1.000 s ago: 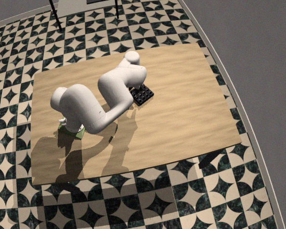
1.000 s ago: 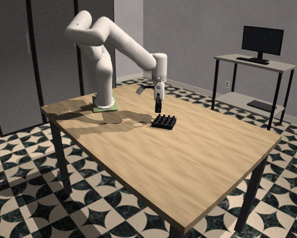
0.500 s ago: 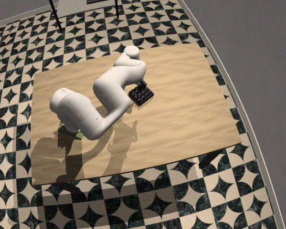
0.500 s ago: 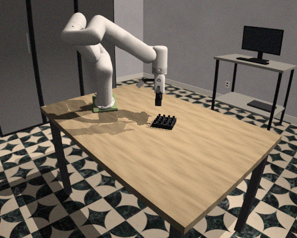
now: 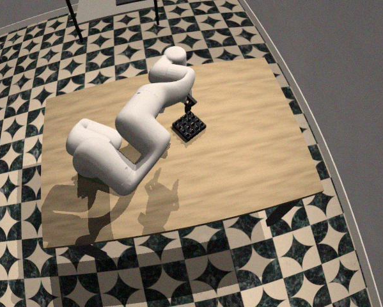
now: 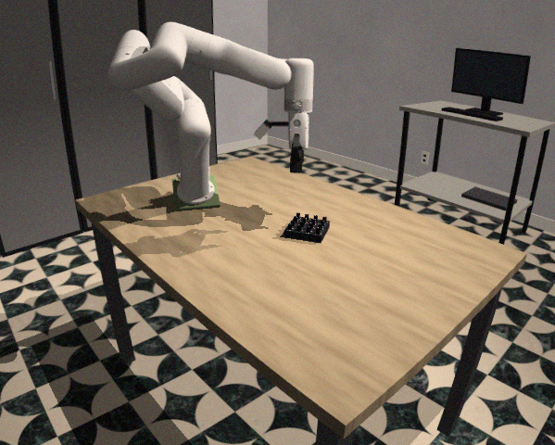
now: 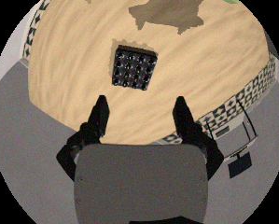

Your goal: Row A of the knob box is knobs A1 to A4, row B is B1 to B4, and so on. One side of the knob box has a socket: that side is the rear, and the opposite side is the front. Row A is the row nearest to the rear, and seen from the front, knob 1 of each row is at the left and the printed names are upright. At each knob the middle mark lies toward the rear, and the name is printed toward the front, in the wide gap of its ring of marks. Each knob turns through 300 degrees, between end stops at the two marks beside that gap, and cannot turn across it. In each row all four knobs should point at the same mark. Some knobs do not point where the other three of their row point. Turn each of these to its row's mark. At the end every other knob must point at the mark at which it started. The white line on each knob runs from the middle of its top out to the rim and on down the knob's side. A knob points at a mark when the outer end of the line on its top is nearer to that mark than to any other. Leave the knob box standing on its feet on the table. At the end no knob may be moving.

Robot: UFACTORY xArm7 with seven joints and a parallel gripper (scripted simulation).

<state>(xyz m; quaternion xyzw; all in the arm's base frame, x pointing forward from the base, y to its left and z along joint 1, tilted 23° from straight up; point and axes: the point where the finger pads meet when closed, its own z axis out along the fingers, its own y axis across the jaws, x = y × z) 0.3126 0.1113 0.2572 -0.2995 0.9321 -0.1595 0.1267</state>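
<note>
The black knob box [image 5: 187, 139] [image 6: 306, 236] [image 7: 137, 49] stands upright on the table, with its rows of small black knobs on top. In the wrist view it lies above and a little left of the space between the fingers. The white lines and printed names are too small to read in any view, so I cannot tell where the knobs point. My gripper [image 6: 296, 171] [image 7: 141, 103] is open, its two black fingers wide apart with nothing between them. It hangs high above the table, clear of the box and off to one side of it.
The wooden table [image 5: 250, 148] [image 6: 363, 306] [image 7: 74, 61] carries the arm's green base plate [image 6: 205, 205]. The arm's shadow falls on the table beside the box. A side desk [image 6: 522, 123] with a monitor [image 6: 490, 75] stands beyond the table.
</note>
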